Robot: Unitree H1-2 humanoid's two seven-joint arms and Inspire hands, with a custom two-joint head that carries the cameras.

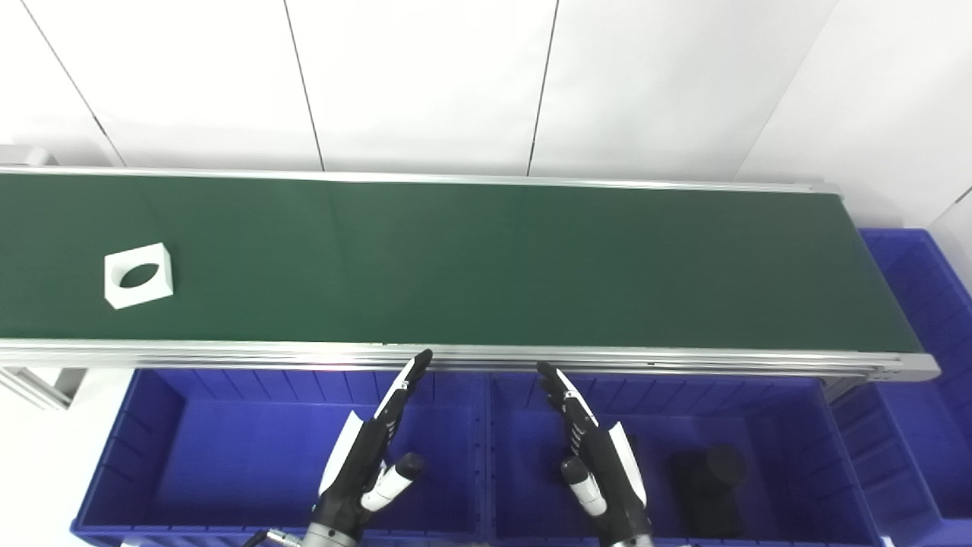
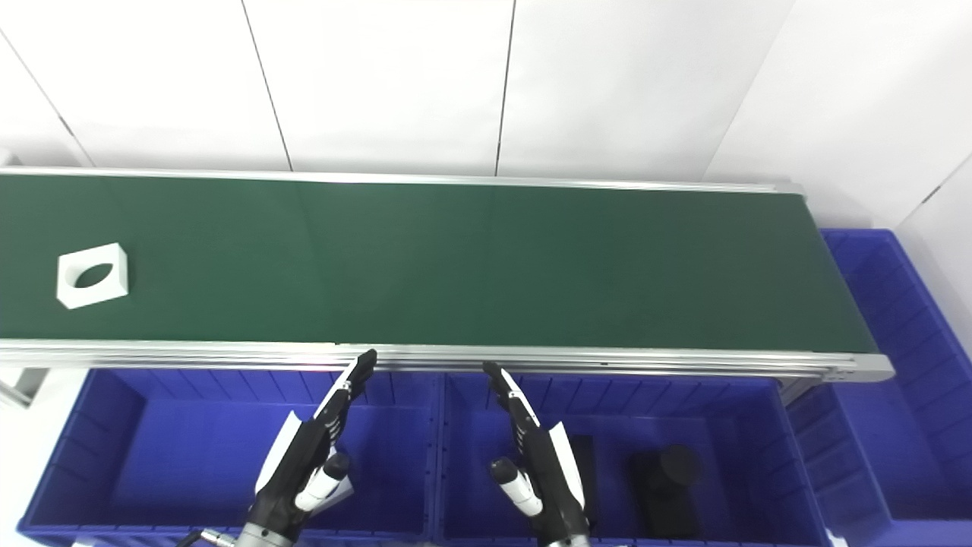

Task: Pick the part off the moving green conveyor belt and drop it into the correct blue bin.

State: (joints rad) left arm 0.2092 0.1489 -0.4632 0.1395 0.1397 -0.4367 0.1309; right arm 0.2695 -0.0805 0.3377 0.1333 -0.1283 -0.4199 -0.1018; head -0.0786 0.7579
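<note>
- the white square part with a round hole (image 1: pixel 138 275) lies flat on the green conveyor belt (image 1: pixel 486 266), far toward its left end and closer to the near rail than the far one.
- the left robot hand (image 1: pixel 372 448) hangs over the left blue bin (image 1: pixel 152 456), fingers straight and spread, thumb out, holding nothing; its fingertips reach up to the belt's near aluminium rail.
- the right robot hand (image 1: pixel 596 452) mirrors it over the middle blue bin (image 1: pixel 805 456), also spread and empty.
- both hands are well apart from the part, so this looks like the waiting step: nothing is grasped and no reach is under way.
- dark parts (image 1: pixel 710 479) sit in the middle bin, one cylinder-like; the left bin holds another white part, partly hidden behind the left hand. judging from that, the white part probably belongs in the left bin, though that is a guess.
- a third blue bin (image 1: pixel 919 304) stands past the belt's right end.
- the next move likely calls for timing: if the belt carries the part rightward, the left robot hand should rise over the rail and close on the part's outer edges as it comes within reach.
- no brand, label or writing can be read anywhere.
</note>
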